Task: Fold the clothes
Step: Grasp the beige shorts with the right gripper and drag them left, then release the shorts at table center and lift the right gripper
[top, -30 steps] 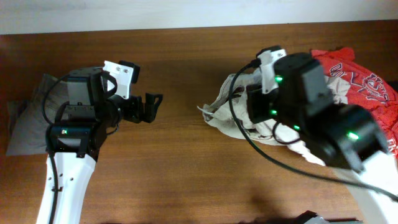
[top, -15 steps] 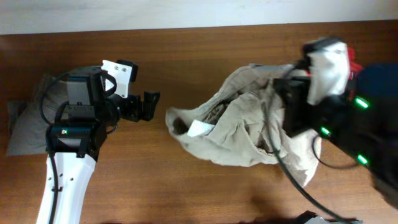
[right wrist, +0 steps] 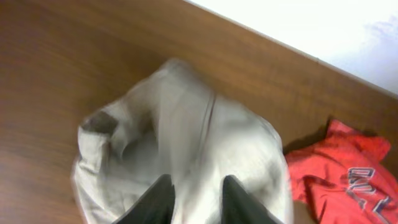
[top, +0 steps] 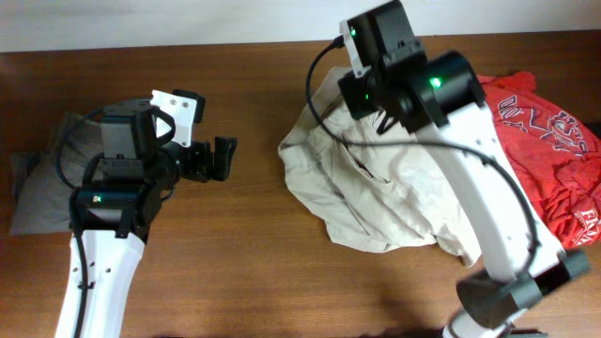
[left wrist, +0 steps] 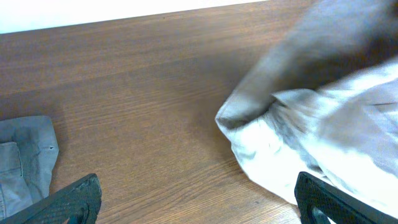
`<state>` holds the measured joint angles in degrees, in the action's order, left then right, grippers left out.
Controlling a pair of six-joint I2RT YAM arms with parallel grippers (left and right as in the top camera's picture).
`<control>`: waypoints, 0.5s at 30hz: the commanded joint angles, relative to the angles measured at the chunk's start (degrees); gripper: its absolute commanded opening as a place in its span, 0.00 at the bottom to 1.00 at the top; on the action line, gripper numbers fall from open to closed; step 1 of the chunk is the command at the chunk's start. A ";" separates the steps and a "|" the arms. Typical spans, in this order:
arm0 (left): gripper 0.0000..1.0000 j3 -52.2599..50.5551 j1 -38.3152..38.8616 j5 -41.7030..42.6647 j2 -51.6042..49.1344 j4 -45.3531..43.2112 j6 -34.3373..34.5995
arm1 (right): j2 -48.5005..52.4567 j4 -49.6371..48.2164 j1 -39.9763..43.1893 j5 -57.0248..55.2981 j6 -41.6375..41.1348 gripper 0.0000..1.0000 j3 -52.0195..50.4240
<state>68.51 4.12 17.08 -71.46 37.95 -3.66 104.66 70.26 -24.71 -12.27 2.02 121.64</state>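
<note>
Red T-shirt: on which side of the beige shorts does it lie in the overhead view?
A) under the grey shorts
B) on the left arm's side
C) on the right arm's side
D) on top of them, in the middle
C: the red T-shirt lies beyond the beige shorts on the right arm's side, while the grey shorts are at the opposite end, by the left arm.

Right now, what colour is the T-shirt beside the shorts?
The T-shirt is red with white lettering, clearest in the overhead view.
</note>
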 commanded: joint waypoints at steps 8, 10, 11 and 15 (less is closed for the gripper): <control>0.99 1.18 0.24 -0.42 1.09 0.20 -1.11 | -3.15 8.66 8.31 17.99 -4.63 0.70 1.09; 0.99 1.18 0.24 -0.39 1.09 0.04 -1.11 | -2.47 10.60 8.28 17.62 -4.61 0.72 0.24; 0.99 1.18 0.24 -0.39 1.09 0.00 -1.11 | -2.05 10.58 8.28 17.66 -4.37 0.72 -0.70; 0.99 1.18 0.22 -0.42 1.09 0.04 -1.11 | 0.44 6.27 8.41 16.41 -3.78 0.77 -6.88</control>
<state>68.53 4.12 17.08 -71.46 38.13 -3.66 102.83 78.78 -16.36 2.96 -1.56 119.59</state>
